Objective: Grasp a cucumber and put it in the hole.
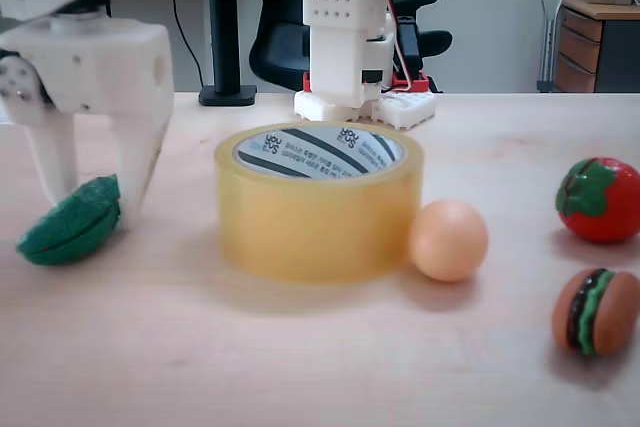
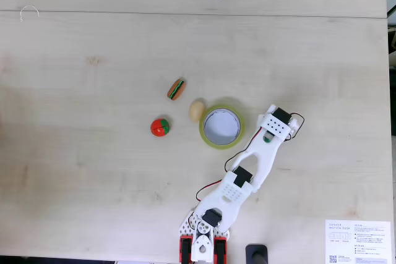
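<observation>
The cucumber (image 1: pixel 68 224) lies tilted on the table, near the low fixed view's left edge, with the gripper (image 1: pixel 95 209) straddling its upper end: one white finger (image 1: pixel 52 161) stands behind it and the other presses against its right tip. The jaws look closed onto it, so the pinch appears made but the toy has not left the wood. The grip sits at one end rather than the middle, which may let the cucumber swing once lifted.

Just to the right in that view stands the tape roll (image 1: pixel 318 215), upright on its flat side so that the hole (image 2: pixel 221 126) opens straight upward; a drop from above should suit it. The peach ball (image 1: pixel 447 239) touches the roll's right wall, and the tomato (image 1: pixel 600 199) and burger toy (image 1: pixel 594 311) sit farther right, well apart from the carrying path.

In the high fixed view the arm (image 2: pixel 247 171) reaches from its base at the table's (image 2: pixel 93 171) bottom edge to just beside the roll.

The surface is pale wood grain with a seam across the far part; a printed card (image 2: pixel 358 242) lies at the bottom right corner. Behind the table stand an office chair (image 1: pixel 285 22), a drawer unit (image 1: pixel 598 45) and a crutch (image 1: pixel 553 12) against the wall.
</observation>
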Tool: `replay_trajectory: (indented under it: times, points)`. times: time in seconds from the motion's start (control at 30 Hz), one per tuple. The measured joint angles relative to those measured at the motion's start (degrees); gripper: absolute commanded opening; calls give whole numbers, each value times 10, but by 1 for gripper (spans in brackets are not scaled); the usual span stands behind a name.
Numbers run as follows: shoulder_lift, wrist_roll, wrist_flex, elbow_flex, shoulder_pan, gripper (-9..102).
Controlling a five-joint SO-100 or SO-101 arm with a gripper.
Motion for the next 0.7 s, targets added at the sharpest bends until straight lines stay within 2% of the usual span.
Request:
replay_trajectory:
  times: [0.47, 0.7]
  points:
    - [18, -4, 22, -15, 0, 7]
    - [18, -4, 98, -171, -4, 6]
